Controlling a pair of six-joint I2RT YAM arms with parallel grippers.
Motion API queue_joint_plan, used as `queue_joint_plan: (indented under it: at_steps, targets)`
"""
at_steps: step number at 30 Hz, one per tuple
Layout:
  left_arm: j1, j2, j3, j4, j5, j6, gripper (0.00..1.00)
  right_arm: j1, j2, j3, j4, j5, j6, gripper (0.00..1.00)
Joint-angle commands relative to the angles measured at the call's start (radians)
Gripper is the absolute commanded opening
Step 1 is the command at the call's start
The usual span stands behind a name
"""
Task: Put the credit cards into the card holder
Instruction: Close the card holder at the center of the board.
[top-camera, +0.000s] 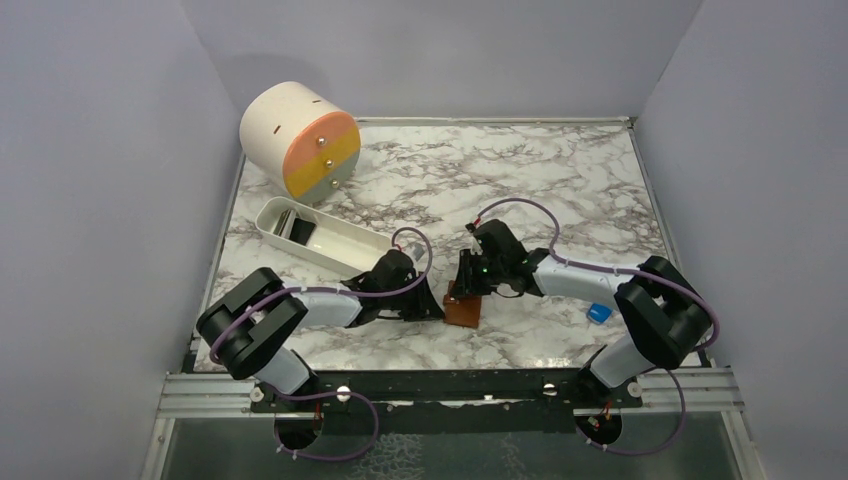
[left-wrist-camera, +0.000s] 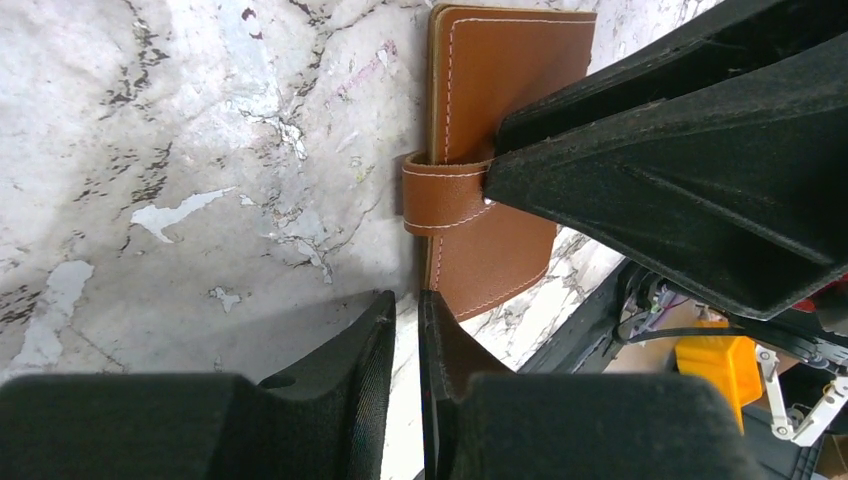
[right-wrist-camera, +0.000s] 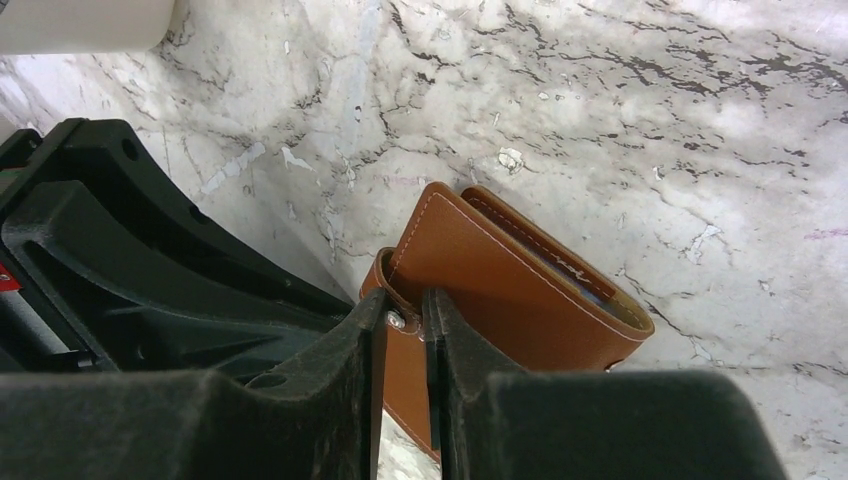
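The brown card holder (top-camera: 462, 310) lies folded on the marble between my two grippers, with its strap tab (left-wrist-camera: 440, 196) wrapped over one edge. My right gripper (right-wrist-camera: 405, 318) is closing on that tab, and the snap stud shows between its fingers (left-wrist-camera: 680, 170). My left gripper (left-wrist-camera: 408, 305) sits low at the card holder's near corner. Its jaws stand a narrow slit apart with only marble between them. Dark credit cards (top-camera: 298, 228) lie in the white tray, far from both grippers.
The white oblong tray (top-camera: 340, 250) stands just behind my left arm. A cream drum with an orange and yellow face (top-camera: 300, 140) lies at the back left. A small blue block (top-camera: 599, 312) rests by the right arm. The table's near edge (left-wrist-camera: 590, 320) is close to the card holder.
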Motion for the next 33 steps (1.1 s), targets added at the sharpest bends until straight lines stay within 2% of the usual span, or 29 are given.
queue_joint_plan:
  at_steps: [1,8,22,33]
  targets:
    - [-0.009,0.035,0.007,0.018,0.009,-0.006,0.17,0.007,0.007,0.004,0.000,-0.015,-0.013,0.17]
    - [-0.011,0.062,0.001,0.017,0.007,-0.020,0.16,0.007,-0.031,0.001,-0.013,-0.033,-0.002,0.01]
    - [-0.011,0.081,-0.005,0.016,-0.006,-0.031,0.16,0.007,-0.081,-0.016,-0.082,0.043,-0.002,0.01]
    - [-0.012,0.087,-0.007,0.014,-0.010,-0.030,0.16,0.007,-0.045,-0.043,-0.062,0.097,-0.020,0.01]
